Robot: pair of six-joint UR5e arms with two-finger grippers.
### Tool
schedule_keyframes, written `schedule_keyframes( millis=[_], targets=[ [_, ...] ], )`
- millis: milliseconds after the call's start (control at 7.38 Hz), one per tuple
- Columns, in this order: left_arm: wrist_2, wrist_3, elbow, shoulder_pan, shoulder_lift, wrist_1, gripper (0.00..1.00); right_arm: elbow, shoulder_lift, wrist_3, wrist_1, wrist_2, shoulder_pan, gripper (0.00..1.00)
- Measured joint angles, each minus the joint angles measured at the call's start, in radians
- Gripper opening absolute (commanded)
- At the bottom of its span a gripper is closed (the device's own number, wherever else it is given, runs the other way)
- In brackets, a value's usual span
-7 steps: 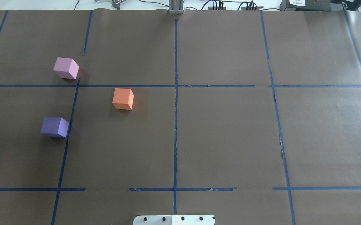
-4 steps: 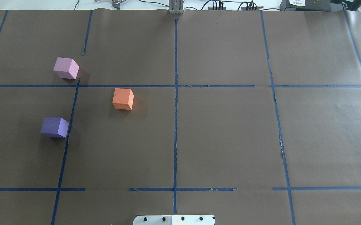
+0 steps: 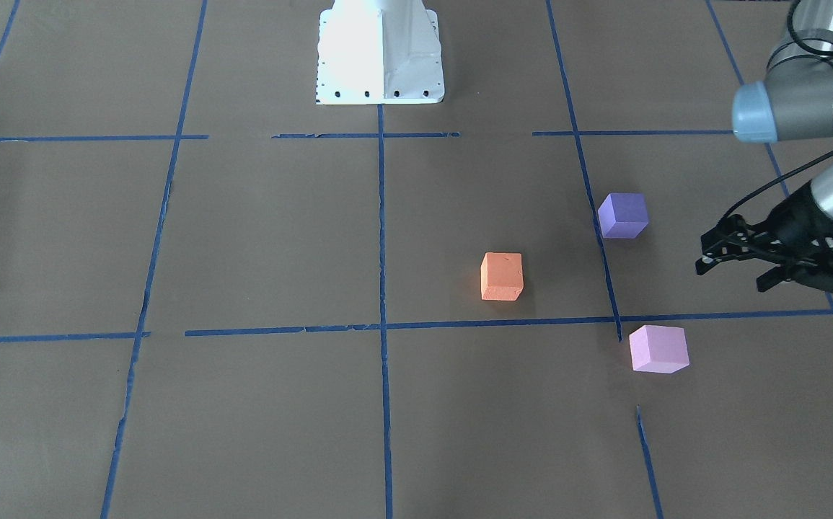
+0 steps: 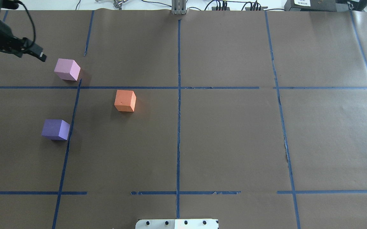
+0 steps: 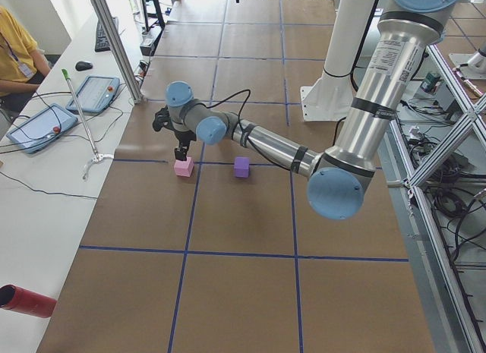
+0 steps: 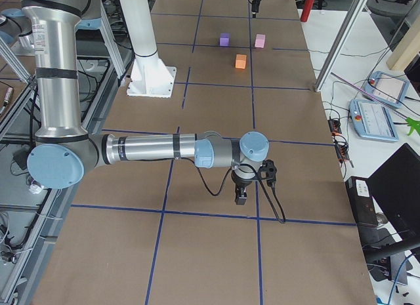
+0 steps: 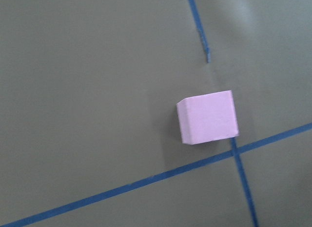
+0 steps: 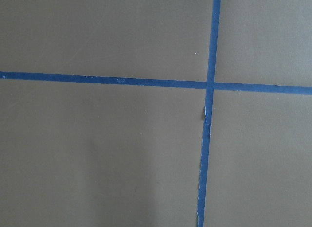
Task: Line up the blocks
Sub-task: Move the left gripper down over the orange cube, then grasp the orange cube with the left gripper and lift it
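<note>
Three foam cubes lie apart on the brown paper, not in a row. The pale pink cube [image 4: 66, 69] [image 3: 658, 349] [image 7: 208, 117] is the farthest from the base. The orange cube [image 4: 125, 100] [image 3: 502, 275] lies nearer the middle. The violet-purple cube [image 4: 55, 129] [image 3: 623, 215] lies farther from the base than the orange one. My left gripper [image 3: 733, 272] [image 4: 32, 54] hovers open and empty just left of the pink cube, touching nothing. My right gripper [image 6: 241, 195] shows only in the exterior right view, low over bare paper far from the cubes; it is open.
The white robot base [image 3: 380, 54] [image 4: 177, 223] stands at the table's near edge. Blue tape lines [image 4: 178, 127] grid the paper. Cables and boxes [image 4: 310, 4] line the far edge. An operator [image 5: 15, 57] sits by a side table with tablets.
My left arm and gripper have come into the overhead view at the upper left, beside the pink cube. The three cubes have not moved.
</note>
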Motion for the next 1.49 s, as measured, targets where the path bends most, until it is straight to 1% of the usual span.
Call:
schedule_keyframes(
  millis=[271, 542, 814, 1220, 1356, 1492],
  targets=[
    [0.108, -0.268, 0.019, 0.167, -0.122, -0.004, 1.0, 0.0, 0.0, 0.0, 0.0, 0.0, 0.0, 1.0],
    [0.24, -0.402, 0.084, 0.285, -0.211, -0.026, 1.0, 0.0, 0.0, 0.0, 0.0, 0.0, 0.0, 1.0],
    [0.339, -0.467, 0.125, 0.357, -0.239, -0.053, 1.0, 0.0, 0.0, 0.0, 0.0, 0.0, 0.0, 1.0],
    [0.38, -0.511, 0.152, 0.406, -0.237, -0.058, 0.99, 0.0, 0.0, 0.0, 0.0, 0.0, 0.0, 1.0],
    [0.384, -0.514, 0.167, 0.418, -0.235, -0.059, 0.76, 0.0, 0.0, 0.0, 0.0, 0.0, 0.0, 1.0],
    [0.386, -0.514, 0.177, 0.426, -0.234, -0.06, 0.38, 0.0, 0.0, 0.0, 0.0, 0.0, 0.0, 1.0]
  ],
)
